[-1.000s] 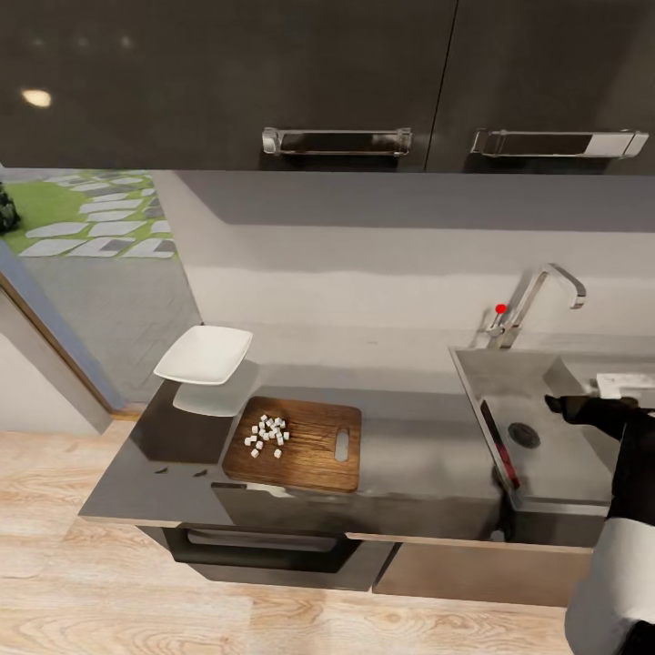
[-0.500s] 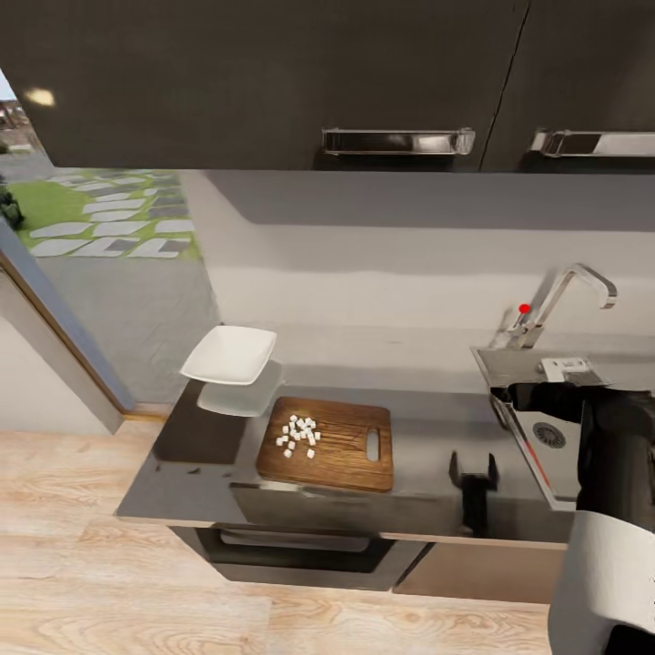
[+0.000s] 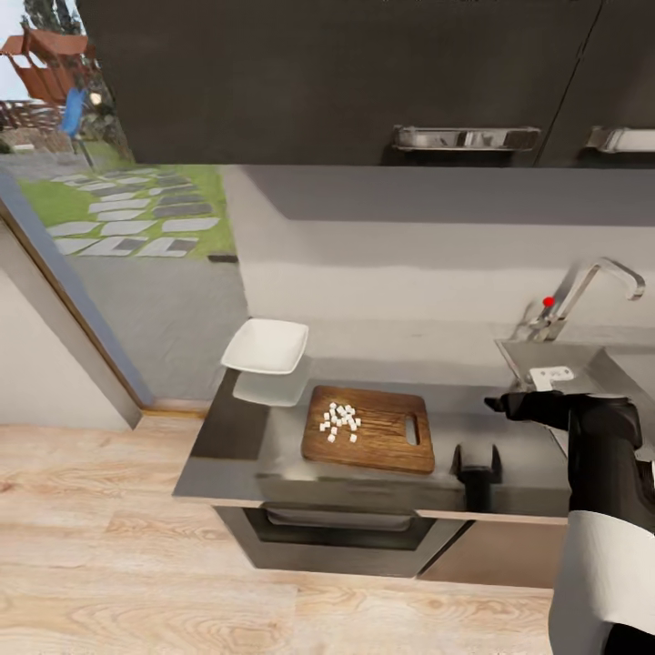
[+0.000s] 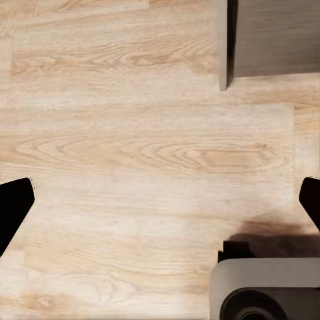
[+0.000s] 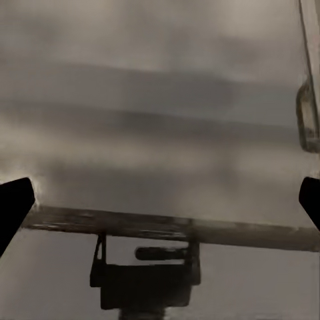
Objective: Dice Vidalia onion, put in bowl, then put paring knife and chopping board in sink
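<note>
The brown chopping board [image 3: 387, 444] lies on the grey countertop [image 3: 246, 428] with a small heap of white diced onion [image 3: 340, 421] on its left half. The white bowl [image 3: 266, 347] stands empty at the back left of the board. The sink [image 3: 526, 357] and its tap [image 3: 582, 289] are at the right edge. The paring knife is hidden. My right arm [image 3: 591, 420] reaches over the counter beside the sink; the right gripper [image 5: 160, 207] is open above bare grey worktop. My left gripper [image 3: 477, 457] is out of the head view, open over the floor.
Dark upper cabinets with steel handles [image 3: 464, 137] hang over the counter. An oven [image 3: 337, 528] sits under the board. Light wood floor [image 3: 109, 546] spreads in front and left. A glass door [image 3: 64, 300] to a garden stands at the left.
The whole view has shifted, so board, bowl and sink sit further right. My right arm has come out of the sink to above the counter. The right gripper's reflection has come into view at the counter's front.
</note>
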